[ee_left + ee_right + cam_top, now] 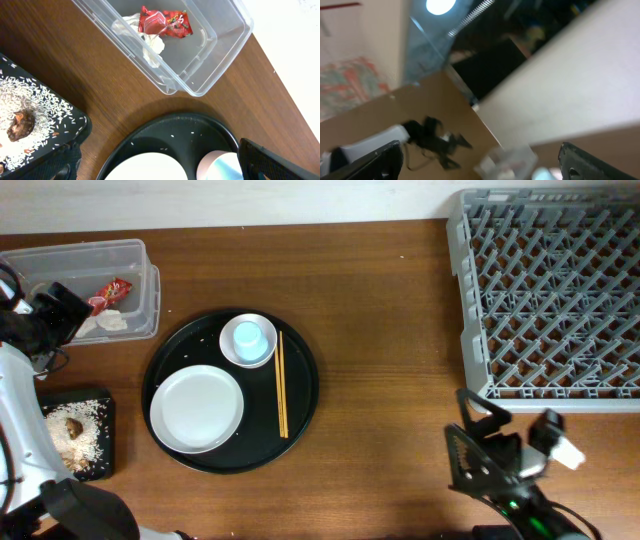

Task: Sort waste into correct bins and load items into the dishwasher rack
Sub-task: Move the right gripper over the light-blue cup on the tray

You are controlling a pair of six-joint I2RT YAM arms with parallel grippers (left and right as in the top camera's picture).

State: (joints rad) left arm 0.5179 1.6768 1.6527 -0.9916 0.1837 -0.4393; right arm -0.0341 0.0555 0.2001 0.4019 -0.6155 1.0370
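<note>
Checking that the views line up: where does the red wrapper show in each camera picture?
Overhead: the wrapper lies at the far left, upper part, inside the clear tub.
Left wrist: top centre, in the same tub, next to the tissue.
Right wrist: not in it.
Shared landmark: the tub, seen in all three views.

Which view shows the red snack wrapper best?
The left wrist view: the red snack wrapper lies large and sharp in the clear plastic tub, beside the crumpled white tissue. Overhead shows it only as a small red fleck in that tub. The right wrist view misses it.
</note>
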